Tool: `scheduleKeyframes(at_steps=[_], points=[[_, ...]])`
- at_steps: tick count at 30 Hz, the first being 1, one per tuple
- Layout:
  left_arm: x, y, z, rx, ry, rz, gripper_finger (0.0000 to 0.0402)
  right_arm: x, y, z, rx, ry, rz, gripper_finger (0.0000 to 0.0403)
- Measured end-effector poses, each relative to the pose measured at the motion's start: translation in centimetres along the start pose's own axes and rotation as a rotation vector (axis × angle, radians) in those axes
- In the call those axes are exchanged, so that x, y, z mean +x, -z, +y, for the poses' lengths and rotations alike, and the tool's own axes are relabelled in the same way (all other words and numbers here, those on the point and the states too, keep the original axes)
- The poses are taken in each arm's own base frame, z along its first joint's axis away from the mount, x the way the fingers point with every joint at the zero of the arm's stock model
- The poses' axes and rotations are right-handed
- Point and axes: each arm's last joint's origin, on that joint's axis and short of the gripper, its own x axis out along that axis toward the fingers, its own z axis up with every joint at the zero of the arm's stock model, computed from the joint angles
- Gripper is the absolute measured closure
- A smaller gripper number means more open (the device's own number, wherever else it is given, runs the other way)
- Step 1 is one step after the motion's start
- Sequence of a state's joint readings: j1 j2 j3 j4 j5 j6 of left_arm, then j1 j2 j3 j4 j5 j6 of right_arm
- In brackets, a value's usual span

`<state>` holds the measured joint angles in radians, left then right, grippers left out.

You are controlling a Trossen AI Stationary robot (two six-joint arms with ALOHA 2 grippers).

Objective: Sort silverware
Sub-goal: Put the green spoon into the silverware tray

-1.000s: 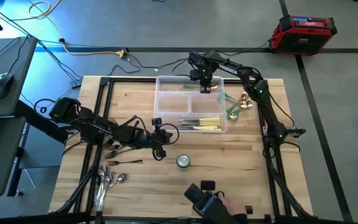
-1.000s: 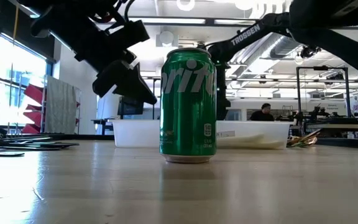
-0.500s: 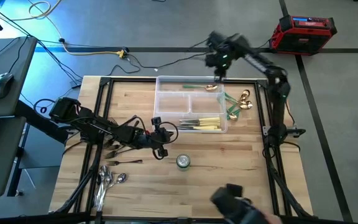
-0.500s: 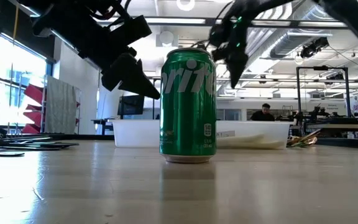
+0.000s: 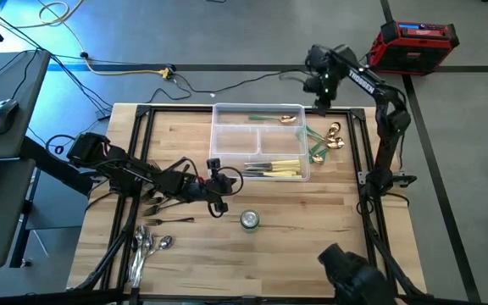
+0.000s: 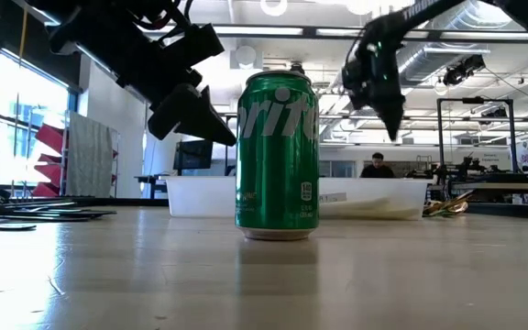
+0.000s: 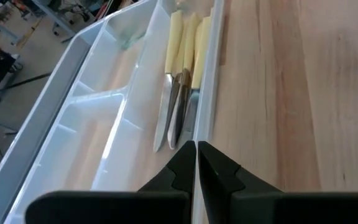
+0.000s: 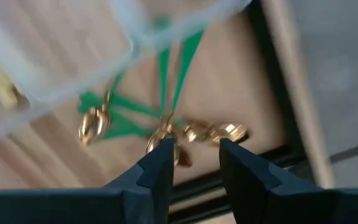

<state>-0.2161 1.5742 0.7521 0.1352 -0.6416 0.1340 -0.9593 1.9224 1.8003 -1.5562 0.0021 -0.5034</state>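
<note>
High view showed the light wooden worktop [image 5: 312, 212] with a clear plastic divided tray [image 5: 259, 141] at the upper centre of the frame. The right end effector [image 5: 319, 107] hung at the upper right of the frame, past the tray's far right corner, its two dark fingers [image 8: 157, 171] spread apart with nothing between them. Just beside the tray's right edge lay the green-handled pieces with gold ends [image 5: 324, 142], loose on the wood; one more green-handled gold spoon [image 5: 283, 119] lay in the tray's rear compartment. The cream-handled knives [image 5: 274, 168] lay side by side in the tray's front compartment. The left end effector [image 5: 219, 206] sat low at the centre left of the frame, in front of the tray, its fingers pressed together and empty. To its left lay the dark metal forks [image 5: 161, 207], and the shiny silver spoons [image 5: 146, 246] were grouped at the lower left. A green soda can [image 5: 250, 220] stood upright near the lower centre, apart from the tray.
</note>
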Motion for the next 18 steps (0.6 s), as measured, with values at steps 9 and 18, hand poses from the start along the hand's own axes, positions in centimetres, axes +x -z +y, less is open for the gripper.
scheduleKeyframes(at_steps=[9, 18], points=[[0.0, 0.0, 0.0, 0.000, 0.000, -0.003, 0.0402, 9.5, 1.5, 0.6, 0.001, -0.087, 0.186, 0.0261], [0.1, -0.2, 0.2, -0.008, -0.006, -0.015, 0.0402, 15.1, 3.0, 1.6, -0.020, 0.041, 0.268, 0.0261]])
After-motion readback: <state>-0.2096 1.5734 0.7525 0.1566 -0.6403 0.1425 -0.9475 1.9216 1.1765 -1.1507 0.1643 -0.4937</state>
